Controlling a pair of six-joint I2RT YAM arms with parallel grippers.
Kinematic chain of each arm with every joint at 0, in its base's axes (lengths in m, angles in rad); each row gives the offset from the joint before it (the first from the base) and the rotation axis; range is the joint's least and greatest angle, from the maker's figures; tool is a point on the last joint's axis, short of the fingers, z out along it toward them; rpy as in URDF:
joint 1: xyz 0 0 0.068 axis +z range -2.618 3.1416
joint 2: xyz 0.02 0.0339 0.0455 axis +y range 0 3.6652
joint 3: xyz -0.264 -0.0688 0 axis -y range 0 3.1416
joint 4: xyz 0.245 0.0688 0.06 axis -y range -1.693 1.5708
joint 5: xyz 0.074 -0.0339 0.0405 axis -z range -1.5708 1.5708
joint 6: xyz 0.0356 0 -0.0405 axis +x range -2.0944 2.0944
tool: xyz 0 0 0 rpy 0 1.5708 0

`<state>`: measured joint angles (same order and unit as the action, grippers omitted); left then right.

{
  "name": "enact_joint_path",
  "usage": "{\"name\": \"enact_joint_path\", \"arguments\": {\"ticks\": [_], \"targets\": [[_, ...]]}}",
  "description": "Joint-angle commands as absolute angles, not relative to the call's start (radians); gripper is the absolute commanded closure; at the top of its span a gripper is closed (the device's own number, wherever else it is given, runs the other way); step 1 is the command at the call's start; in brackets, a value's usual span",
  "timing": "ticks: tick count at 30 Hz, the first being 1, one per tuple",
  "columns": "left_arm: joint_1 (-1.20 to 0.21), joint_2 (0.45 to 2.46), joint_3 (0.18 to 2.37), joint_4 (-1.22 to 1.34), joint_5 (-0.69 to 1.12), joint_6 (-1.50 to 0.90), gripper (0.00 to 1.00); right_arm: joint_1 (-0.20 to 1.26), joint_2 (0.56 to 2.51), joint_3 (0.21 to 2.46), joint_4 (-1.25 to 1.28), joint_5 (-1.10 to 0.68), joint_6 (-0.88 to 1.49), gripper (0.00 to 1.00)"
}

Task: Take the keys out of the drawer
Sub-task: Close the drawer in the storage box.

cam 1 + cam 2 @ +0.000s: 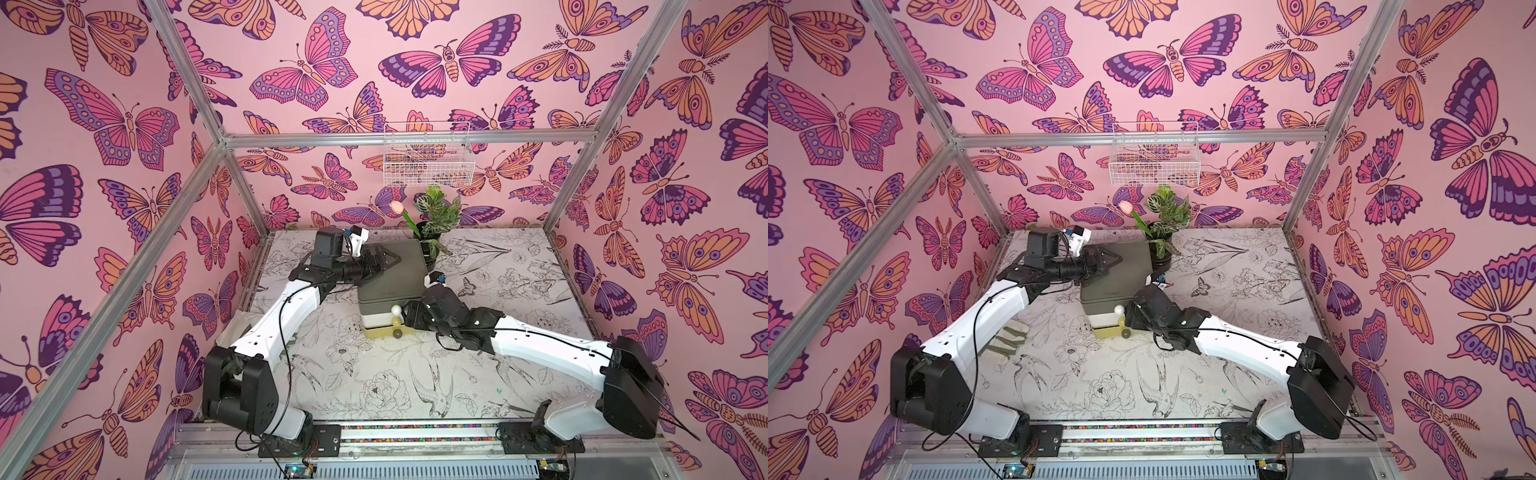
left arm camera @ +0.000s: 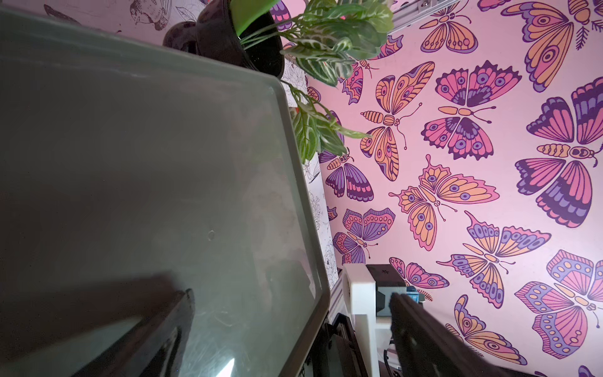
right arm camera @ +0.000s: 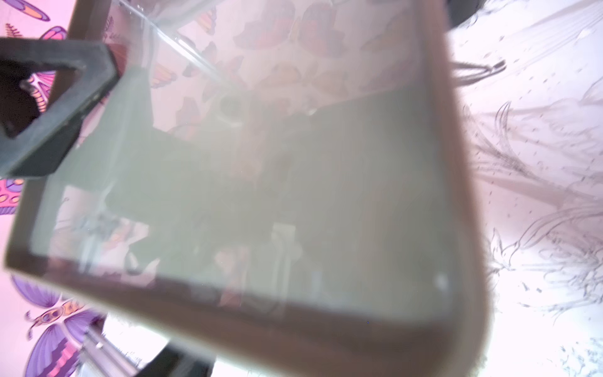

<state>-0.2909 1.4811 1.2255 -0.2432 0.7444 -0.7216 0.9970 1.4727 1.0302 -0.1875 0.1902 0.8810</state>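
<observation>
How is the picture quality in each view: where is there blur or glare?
Both top views: sharp and evenly lit, the cabinet clear. Left wrist view: mostly sharp, with a small glare spot on the cabinet top. Right wrist view: blurred throughout; the table is washed out white, and the cabinet top mirrors the butterfly wall.

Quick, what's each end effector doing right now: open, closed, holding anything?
Left end effector: open, holding nothing, over the drawer unit.
Right end effector: cannot tell, jaws hidden.
</observation>
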Motion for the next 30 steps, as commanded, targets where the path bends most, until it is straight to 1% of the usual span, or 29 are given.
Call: {"name": "enact_joint_path", "arguments": {"ticks": [1, 8, 12, 15, 17, 20, 22, 25, 27, 30], "targets": [[-0.282, 1.509, 1.185, -0.328, 0.714, -0.71, 0.0, 0.995, 1.485, 1.072, -0.057, 0.212, 0.864, 0.25], [-0.284, 1.513, 1.186, -0.321, 0.725, -0.713, 0.0, 0.974, 1.468, 1.057, -0.085, 0.23, 0.865, 0.23], [-0.283, 1.511, 1.204, -0.315, 0.732, -0.716, 0.0, 0.967, 1.456, 1.071, -0.116, 0.172, 0.837, 0.23], [-0.283, 1.506, 1.227, -0.311, 0.727, -0.707, 0.0, 0.975, 1.443, 1.112, -0.208, 0.11, 0.8, 0.23], [-0.283, 1.495, 1.237, -0.31, 0.712, -0.703, 0.0, 0.984, 1.414, 1.1, -0.233, 0.094, 0.798, 0.23], [-0.278, 1.474, 1.249, -0.31, 0.693, -0.703, 0.0, 0.997, 1.327, 1.023, -0.223, 0.091, 0.851, 0.23], [-0.277, 1.462, 1.252, -0.309, 0.683, -0.704, 0.0, 0.999, 1.253, 0.948, -0.196, 0.072, 0.908, 0.23], [-0.277, 1.447, 1.243, -0.309, 0.675, -0.706, 0.0, 0.999, 1.178, 0.835, -0.076, -0.013, 0.992, 0.23], [-0.276, 1.439, 1.231, -0.31, 0.667, -0.699, 0.0, 0.999, 1.154, 0.779, -0.011, -0.056, 1.055, 0.23], [-0.278, 1.427, 1.22, -0.31, 0.654, -0.677, 0.0, 1.001, 1.147, 0.683, 0.131, -0.057, 1.192, 0.24]]}}
